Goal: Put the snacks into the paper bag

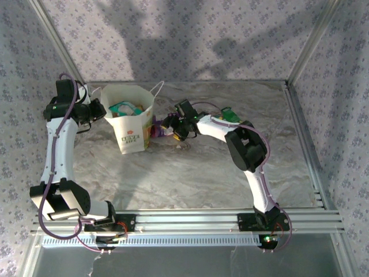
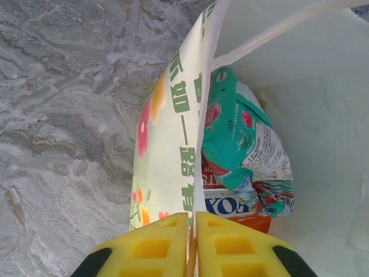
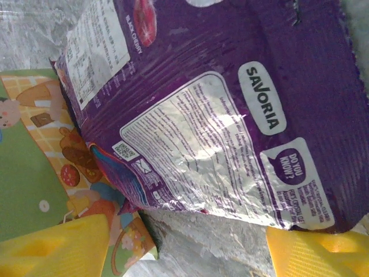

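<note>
The white paper bag [image 1: 131, 128] stands upright at the back left. My left gripper [image 1: 98, 112] is shut on the top edge of its left wall, the yellow fingers [image 2: 230, 245] pinching the paper. Inside lie a teal packet [image 2: 236, 130] and an orange FOX'S packet [image 2: 239, 208]. A purple packet [image 3: 230, 115] lies on the table just right of the bag [image 2: 167, 150]. My right gripper [image 1: 169, 128] hovers low over it, open, one finger [image 3: 57, 248] on each side of the packet's near edge. A green and white packet [image 1: 232, 115] rests farther right.
A green and yellow cartoon-printed surface [image 3: 34, 190] sits beside and partly under the purple packet; I cannot tell if it is the bag's side. Metal rails [image 1: 300, 133] and patterned walls bound the marbled table [image 1: 190, 173].
</note>
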Controlling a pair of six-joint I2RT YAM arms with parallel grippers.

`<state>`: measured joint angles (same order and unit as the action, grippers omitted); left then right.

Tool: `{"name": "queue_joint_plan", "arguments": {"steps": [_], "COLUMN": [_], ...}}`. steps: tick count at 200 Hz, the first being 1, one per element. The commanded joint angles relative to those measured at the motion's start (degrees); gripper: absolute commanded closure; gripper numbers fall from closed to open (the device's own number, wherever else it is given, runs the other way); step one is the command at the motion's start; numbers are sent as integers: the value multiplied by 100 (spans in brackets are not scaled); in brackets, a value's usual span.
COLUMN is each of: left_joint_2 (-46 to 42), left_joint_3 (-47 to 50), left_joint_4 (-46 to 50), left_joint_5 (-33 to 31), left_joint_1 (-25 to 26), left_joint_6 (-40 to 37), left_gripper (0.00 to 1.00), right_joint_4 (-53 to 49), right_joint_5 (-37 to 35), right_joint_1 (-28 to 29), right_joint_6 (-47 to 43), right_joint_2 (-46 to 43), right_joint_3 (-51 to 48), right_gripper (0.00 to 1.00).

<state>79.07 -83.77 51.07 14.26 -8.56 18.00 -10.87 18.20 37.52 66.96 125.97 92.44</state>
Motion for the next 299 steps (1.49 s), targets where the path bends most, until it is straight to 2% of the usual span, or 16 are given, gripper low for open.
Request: {"name": "queue_joint_plan", "arguments": {"steps": [1,86,142,230,267,299], "left_joint_2": [-14,-7,-17,8,29,38], "left_joint_3": [5,36,53,75,76,75], "left_joint_4": [228,224,224,246,246,264], "left_joint_5": [-56,-77,-80,-101,-121,-139], "left_joint_1": [20,18,14,16,19,19], "left_joint_6": [-92,-87,-71,-68,-68,-68], "left_gripper": [87,87,87,87,87,87], "right_joint_4": [-90,-679,-743,-749,-913,-1098], "right_joint_5": [-171,-860,-1046,-1030,-978,-1014], "right_joint_1": [-31,-65,-150,-328,-444,-507], "right_joint_6": [73,-131,-79,4,-275,-761], "right_joint_2": [264,445,732,1010,930,619], "right_joint_3": [249,678,929,1128,1108,960], "right_gripper": [28,34,46,80,98,100]}}
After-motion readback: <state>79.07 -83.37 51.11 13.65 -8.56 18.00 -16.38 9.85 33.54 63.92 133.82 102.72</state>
